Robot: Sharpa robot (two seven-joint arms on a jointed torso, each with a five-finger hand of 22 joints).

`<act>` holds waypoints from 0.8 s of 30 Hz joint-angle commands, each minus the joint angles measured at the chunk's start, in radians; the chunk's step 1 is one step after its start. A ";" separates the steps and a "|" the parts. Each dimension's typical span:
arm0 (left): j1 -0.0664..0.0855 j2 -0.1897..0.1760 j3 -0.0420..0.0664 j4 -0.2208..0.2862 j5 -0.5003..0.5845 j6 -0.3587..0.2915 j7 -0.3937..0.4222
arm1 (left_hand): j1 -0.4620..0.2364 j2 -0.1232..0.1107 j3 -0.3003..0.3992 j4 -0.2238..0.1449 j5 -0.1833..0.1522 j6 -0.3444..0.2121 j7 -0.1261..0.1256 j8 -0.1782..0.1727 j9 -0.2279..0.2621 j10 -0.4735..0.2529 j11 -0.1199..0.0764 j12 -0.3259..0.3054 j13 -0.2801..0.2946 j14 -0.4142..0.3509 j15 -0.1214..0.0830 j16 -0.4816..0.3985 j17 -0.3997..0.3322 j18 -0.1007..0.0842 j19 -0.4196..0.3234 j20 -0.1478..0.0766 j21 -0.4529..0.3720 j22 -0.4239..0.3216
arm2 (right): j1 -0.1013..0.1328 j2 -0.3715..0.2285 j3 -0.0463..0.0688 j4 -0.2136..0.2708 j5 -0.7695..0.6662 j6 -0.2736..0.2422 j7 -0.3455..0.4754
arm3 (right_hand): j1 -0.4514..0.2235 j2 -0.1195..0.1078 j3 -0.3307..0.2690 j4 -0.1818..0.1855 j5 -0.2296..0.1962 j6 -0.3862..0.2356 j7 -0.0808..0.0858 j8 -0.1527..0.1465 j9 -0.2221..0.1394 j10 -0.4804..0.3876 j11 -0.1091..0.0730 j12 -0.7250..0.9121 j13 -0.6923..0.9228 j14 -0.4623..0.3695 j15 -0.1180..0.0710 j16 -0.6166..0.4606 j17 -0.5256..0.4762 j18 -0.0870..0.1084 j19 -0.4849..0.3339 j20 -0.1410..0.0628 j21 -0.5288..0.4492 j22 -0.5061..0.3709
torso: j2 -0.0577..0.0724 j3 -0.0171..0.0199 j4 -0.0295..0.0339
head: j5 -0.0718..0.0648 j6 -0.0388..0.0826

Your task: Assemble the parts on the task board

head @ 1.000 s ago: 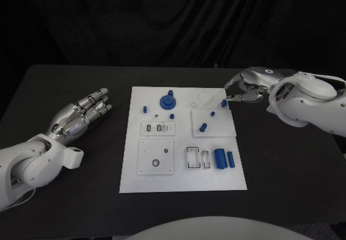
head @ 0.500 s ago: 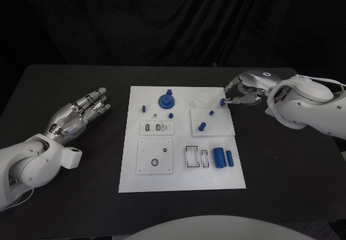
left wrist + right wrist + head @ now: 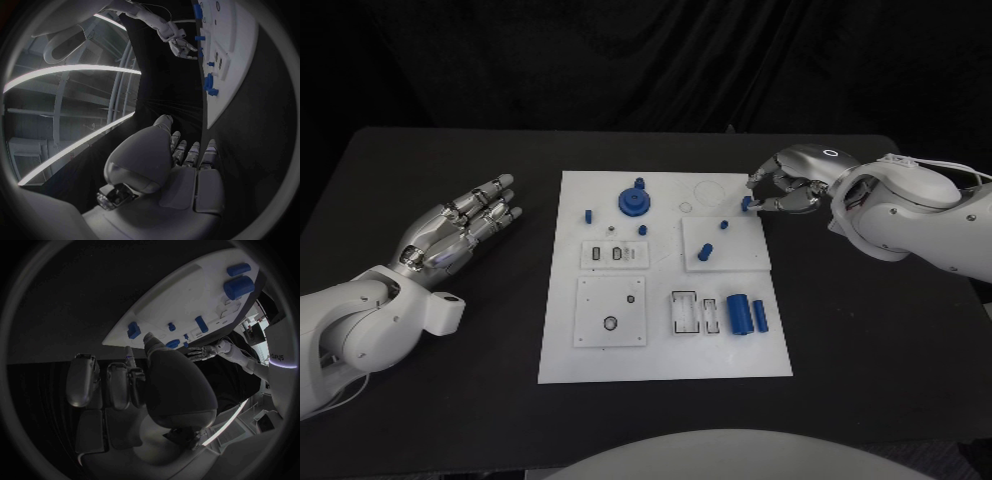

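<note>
The white task board (image 3: 668, 350) lies mid-table, also seen in the wrist views (image 3: 234, 60) (image 3: 187, 295). My right hand (image 3: 783, 190) (image 3: 144, 385) is at the board's far right edge, fingers curled, reaching for a small blue peg (image 3: 746, 204) (image 3: 129, 358). A blue round part with a knob (image 3: 636, 203) stands at the far middle. Another blue peg (image 3: 707, 252) sits on a raised square plate. Two blue cylinders (image 3: 749, 316) (image 3: 239, 285) lie near the right edge. My left hand (image 3: 459, 228) (image 3: 181, 155) lies left of the board, holding nothing, fingers spread.
Small blue pegs (image 3: 589, 215) (image 3: 642, 231) stand on the board's far left part. White inset plates with slots (image 3: 612, 313) (image 3: 616, 256) sit on its left half. Black table surrounds the board on all sides.
My right hand has shifted a little leftward onto the board's edge by the blue peg. The left hand has not moved.
</note>
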 commanded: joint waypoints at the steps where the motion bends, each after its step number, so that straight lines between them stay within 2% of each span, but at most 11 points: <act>1: -0.002 0.002 0.001 0.000 0.000 0.017 0.077 | 0.003 -0.010 0.002 -0.001 0.001 -0.005 0.000 0.002 0.001 -0.001 0.006 0.004 0.001 0.001 0.006 0.004 0.001 0.019 -0.002 0.005 0.005 0.001 | -0.004 0.003 0.000 -0.003 -0.001 -0.016 -0.008 | 0.009 0.000 -0.001 0.006 -0.005 -0.001 0.001 0.000 0.002 0.106 0.004 0.003 0.263 0.054 0.000 -0.003 0.057 0.001 -0.004 0.004 -0.004 0.091 | 0.000 -0.0007 0.0004 | 0.000 -0.002; 16: -0.003 0.004 0.001 -0.002 0.000 0.023 0.069 | 0.003 -0.008 0.005 -0.003 0.002 -0.006 0.001 0.002 0.001 -0.004 0.005 0.003 0.001 0.000 0.006 0.003 0.000 0.019 -0.002 0.006 0.005 0.001 | -0.018 0.027 0.000 -0.026 -0.025 -0.001 -0.019 | 0.031 0.003 0.001 0.004 0.007 -0.013 0.002 -0.005 0.014 0.106 0.006 0.003 0.263 0.043 0.002 -0.030 0.023 0.007 -0.019 0.006 -0.036 0.075 | 0.000 -0.0005 -0.0001 | 0.004 -0.003; 24: -0.003 0.004 0.001 -0.001 0.000 0.028 0.064 | 0.003 -0.007 0.008 -0.004 0.003 -0.007 0.001 0.002 0.001 -0.005 0.006 0.003 0.000 -0.001 0.006 0.003 0.000 0.019 -0.002 0.007 0.005 0.001 | -0.031 0.039 0.000 -0.035 -0.036 0.000 -0.021 | 0.050 0.004 0.002 -0.003 0.034 -0.019 0.002 -0.007 0.026 0.106 0.006 0.003 0.263 0.038 0.002 -0.048 0.005 0.011 -0.026 0.007 -0.055 0.066 | 0.000 -0.0005 0.0011 | 0.004 -0.007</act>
